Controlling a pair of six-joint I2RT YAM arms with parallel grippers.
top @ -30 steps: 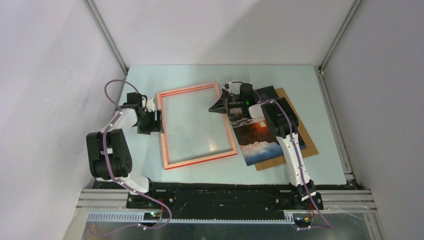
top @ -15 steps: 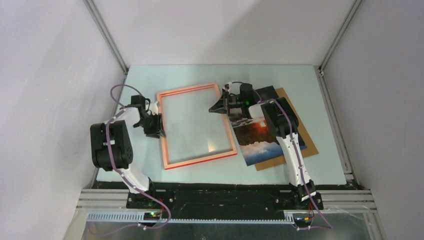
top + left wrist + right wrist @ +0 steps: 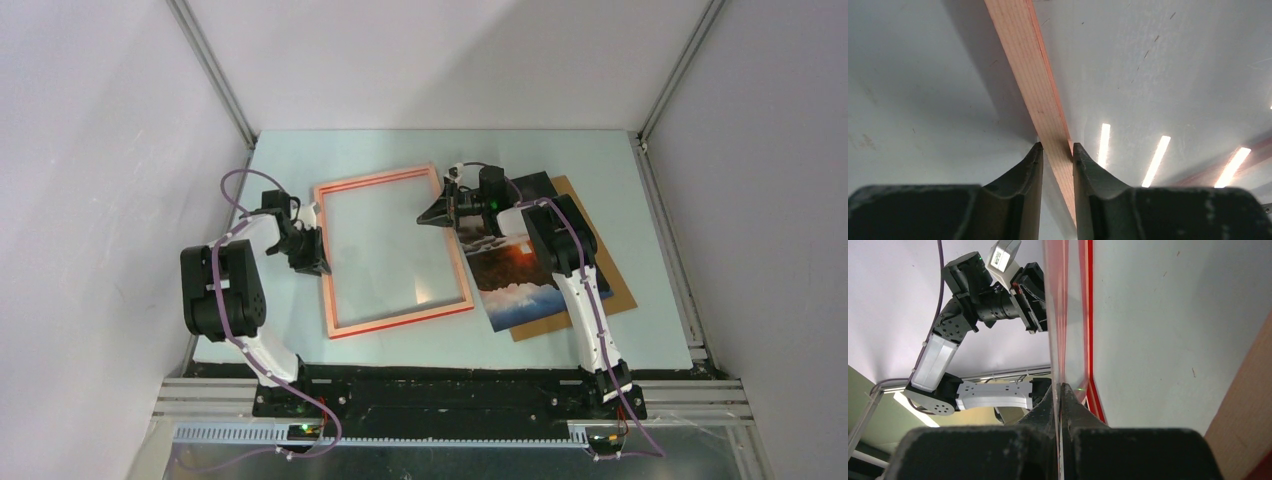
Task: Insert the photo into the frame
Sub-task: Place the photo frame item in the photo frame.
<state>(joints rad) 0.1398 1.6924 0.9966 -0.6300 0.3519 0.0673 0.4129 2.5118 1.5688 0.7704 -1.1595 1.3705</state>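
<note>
The left gripper (image 3: pixel 1056 147) has its jaws clamped across the pale wooden left rail of the frame (image 3: pixel 1023 65), one finger on each side. The right gripper (image 3: pixel 1061 386) has its jaws pressed together at a clear pane above the frame's opening; I cannot tell whether they pinch its thin edge. The frame lies on the table (image 3: pixel 400 150). The photo (image 3: pixel 515 275) lies just right of it, on a brown board (image 3: pixel 622 292).

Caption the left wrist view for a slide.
Left gripper pinching a rail of the red, pale-wood-backed picture frame over a grey table.
</note>
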